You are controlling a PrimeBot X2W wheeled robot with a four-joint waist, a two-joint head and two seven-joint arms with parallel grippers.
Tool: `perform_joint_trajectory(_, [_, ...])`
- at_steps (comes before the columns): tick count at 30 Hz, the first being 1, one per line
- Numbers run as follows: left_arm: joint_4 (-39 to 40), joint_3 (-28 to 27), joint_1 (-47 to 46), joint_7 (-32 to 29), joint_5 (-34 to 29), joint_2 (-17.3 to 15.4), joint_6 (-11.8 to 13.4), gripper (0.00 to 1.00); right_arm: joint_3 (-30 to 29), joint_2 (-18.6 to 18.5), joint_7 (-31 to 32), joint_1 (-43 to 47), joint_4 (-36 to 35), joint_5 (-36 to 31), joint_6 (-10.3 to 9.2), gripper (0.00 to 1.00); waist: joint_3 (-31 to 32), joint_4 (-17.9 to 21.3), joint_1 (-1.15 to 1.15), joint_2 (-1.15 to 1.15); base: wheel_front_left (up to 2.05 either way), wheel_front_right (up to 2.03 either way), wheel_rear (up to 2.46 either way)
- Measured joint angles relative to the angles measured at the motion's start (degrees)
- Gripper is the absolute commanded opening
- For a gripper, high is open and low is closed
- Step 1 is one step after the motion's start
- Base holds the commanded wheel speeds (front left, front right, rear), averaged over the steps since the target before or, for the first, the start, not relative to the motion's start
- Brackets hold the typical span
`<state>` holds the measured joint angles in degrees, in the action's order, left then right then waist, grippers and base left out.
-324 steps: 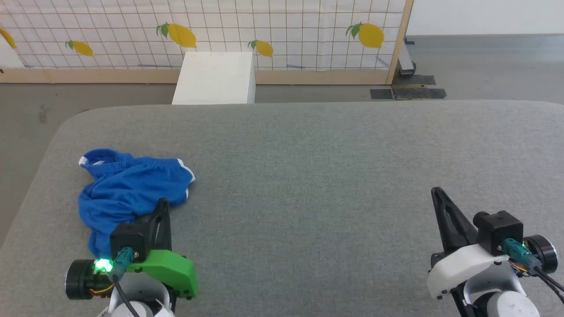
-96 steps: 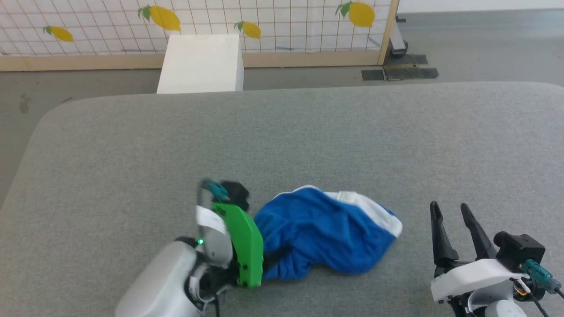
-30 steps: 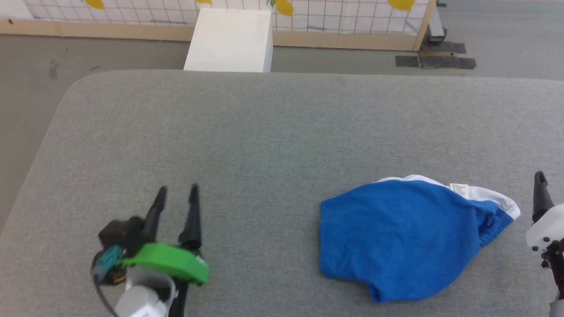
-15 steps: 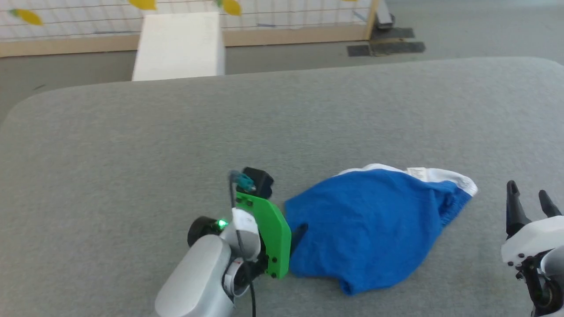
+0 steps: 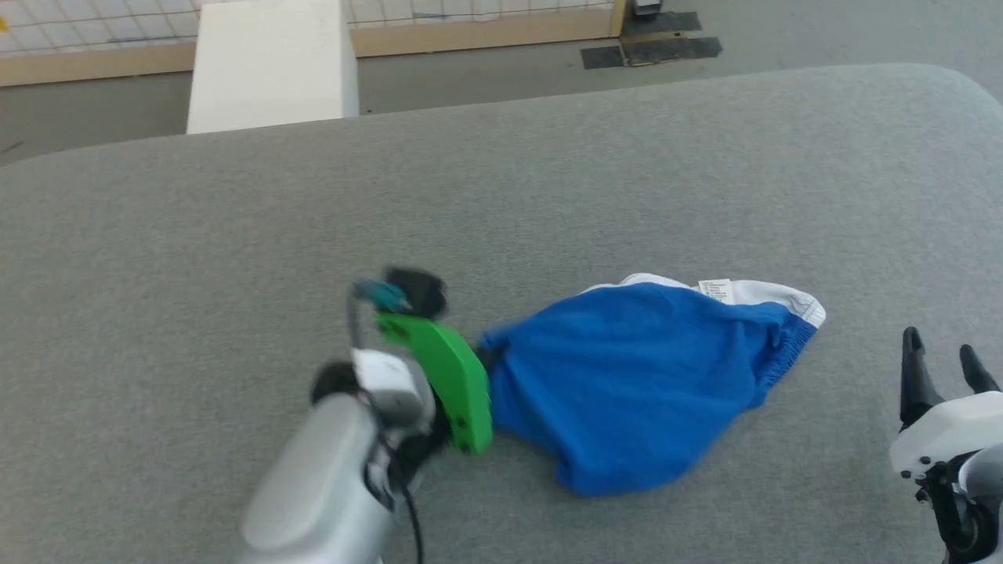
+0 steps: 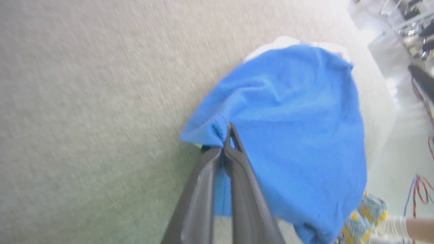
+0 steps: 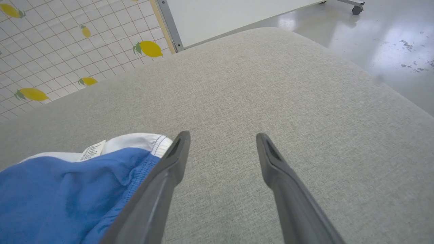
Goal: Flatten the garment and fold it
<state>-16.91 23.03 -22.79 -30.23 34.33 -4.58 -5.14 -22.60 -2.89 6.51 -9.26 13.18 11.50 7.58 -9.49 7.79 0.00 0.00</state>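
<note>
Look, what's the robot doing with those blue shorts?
It is meant to flatten and fold them. Its left claw is shut on one edge of the blue shorts, which lie rumpled on the grey table. Its right claw hangs open beside the white-trimmed end, holding nothing.

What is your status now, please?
Left gripper shut on edge of shorts. Right gripper open, apart. The shorts crumpled, not flat. No obstacle seen.

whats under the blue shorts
The shorts lie on the grey padded surface, which shows around them. The left hand is shut on their edge. Whatever is beneath the middle is covered by fabric.
</note>
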Motion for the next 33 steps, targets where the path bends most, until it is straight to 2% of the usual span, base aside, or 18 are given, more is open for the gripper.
perform_joint_trajectory(5, [4.8,-7.7,-4.4,5.8,1.1,-1.8,2.7,0.00,1.8,0.0,0.0,-0.1,0.5,-0.2,0.00,1.00,1.1,-2.6,0.00,0.00,0.00,0.00,0.00])
perform_joint_trajectory(11, [11.2,-13.2,-1.6,7.3,2.9,-5.0,6.3,0.00,3.2,0.0,0.0,-0.1,1.2,-0.4,0.00,1.00,2.4,-6.0,0.00,0.00,0.00,0.00,0.00])
perform_joint_trajectory(16, [11.6,-12.7,11.4,3.2,3.9,-6.4,8.6,0.00,3.8,0.1,0.0,-0.1,1.9,-0.1,0.00,1.00,3.1,-8.7,0.00,0.00,0.00,0.00,0.00])
perform_joint_trajectory(19, [9.5,-10.8,17.6,0.9,5.2,-5.7,8.8,0.00,3.8,0.0,0.0,-0.1,2.3,-0.1,0.00,1.00,3.2,-10.3,0.00,0.00,0.00,0.00,0.00])
perform_joint_trajectory(22, [7.7,-10.0,20.0,0.0,6.9,-4.4,8.8,0.00,3.9,0.1,0.0,-0.1,2.6,-0.1,0.00,1.00,3.2,-11.6,0.00,0.00,0.00,0.00,0.00])
perform_joint_trajectory(23, [7.5,-10.0,20.2,0.0,7.2,-4.0,8.8,0.10,4.1,0.0,0.0,-0.1,2.8,-0.1,0.00,1.00,3.2,-11.9,0.00,0.00,0.00,0.00,0.00])
perform_joint_trajectory(24, [7.3,-10.2,20.2,0.1,7.6,-3.6,8.8,0.49,4.2,0.0,0.0,-0.1,2.9,0.0,0.00,1.00,3.2,-12.2,0.00,0.00,0.00,0.00,0.00])
perform_joint_trajectory(25, [7.3,-10.5,20.2,0.6,7.6,-3.4,8.8,1.00,4.4,0.0,0.0,-0.1,3.1,0.1,0.00,1.00,3.3,-12.4,0.00,0.00,0.00,0.00,0.00])
perform_joint_trajectory(30, [9.2,-14.3,20.4,2.9,9.1,-4.1,10.1,1.00,5.6,0.1,-0.1,-0.1,4.0,0.3,0.00,1.00,4.0,-12.3,0.00,0.00,0.00,0.00,0.00])
perform_joint_trajectory(33, [10.9,-18.0,20.6,8.2,7.1,-6.5,12.1,1.00,6.1,0.0,-0.1,-0.1,4.1,0.7,0.00,1.00,4.5,-11.9,0.00,0.00,0.00,0.00,0.00])
